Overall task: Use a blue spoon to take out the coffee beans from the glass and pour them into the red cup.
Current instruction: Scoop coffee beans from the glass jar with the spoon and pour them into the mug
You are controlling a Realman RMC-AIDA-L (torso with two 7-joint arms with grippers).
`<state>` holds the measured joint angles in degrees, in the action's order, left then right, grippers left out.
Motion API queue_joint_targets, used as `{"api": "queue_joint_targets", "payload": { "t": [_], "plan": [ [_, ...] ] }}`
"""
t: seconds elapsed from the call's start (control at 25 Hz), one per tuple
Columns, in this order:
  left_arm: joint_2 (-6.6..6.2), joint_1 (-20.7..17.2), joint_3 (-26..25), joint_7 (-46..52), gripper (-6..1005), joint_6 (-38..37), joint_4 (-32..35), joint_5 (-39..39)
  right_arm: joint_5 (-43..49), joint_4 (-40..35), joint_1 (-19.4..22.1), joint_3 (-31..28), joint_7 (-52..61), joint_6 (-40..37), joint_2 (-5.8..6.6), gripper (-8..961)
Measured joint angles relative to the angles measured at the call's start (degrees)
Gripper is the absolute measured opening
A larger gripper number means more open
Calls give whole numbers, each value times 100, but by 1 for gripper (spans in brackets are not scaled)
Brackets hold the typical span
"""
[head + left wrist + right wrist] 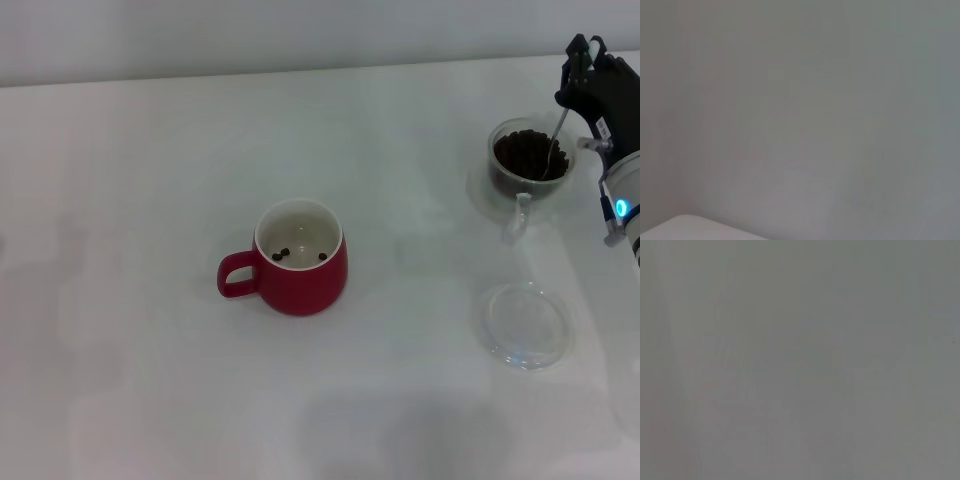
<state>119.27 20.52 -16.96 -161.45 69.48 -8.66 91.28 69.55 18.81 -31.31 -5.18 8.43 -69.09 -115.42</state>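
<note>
Metal-necked blue spoon [553, 140] dipping into dark coffee beans [528, 155] in small clear glass [530, 165], far right of surface; right hand [583, 72] clamping its upper end. Beans light, rolling easily; keep bowl level. Red mug [300, 258] mid-surface, few beans inside.

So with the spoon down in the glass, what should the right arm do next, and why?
Probably lift a scoop and carry it to the red cup. The right gripper holds the blue spoon with its bowl in the coffee beans filling the glass, while the cup holds only a few.
</note>
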Motion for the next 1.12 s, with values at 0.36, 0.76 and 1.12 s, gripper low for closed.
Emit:
{"api": "queue_joint_targets", "payload": {
  "t": [0.36, 0.76, 1.12],
  "plan": [
    [0, 21, 0, 4, 880, -14, 3, 28, 33, 21, 9, -152, 248, 77, -6, 152],
    [-7, 48, 0, 4, 880, -18, 5, 31, 25, 44, 28, -150, 729, 89, -7, 150],
    [-9, 45, 0, -5, 880, 28, 21, 31, 11, 13, 62, -149, 1123, 89, -7, 151]
  ]
}}
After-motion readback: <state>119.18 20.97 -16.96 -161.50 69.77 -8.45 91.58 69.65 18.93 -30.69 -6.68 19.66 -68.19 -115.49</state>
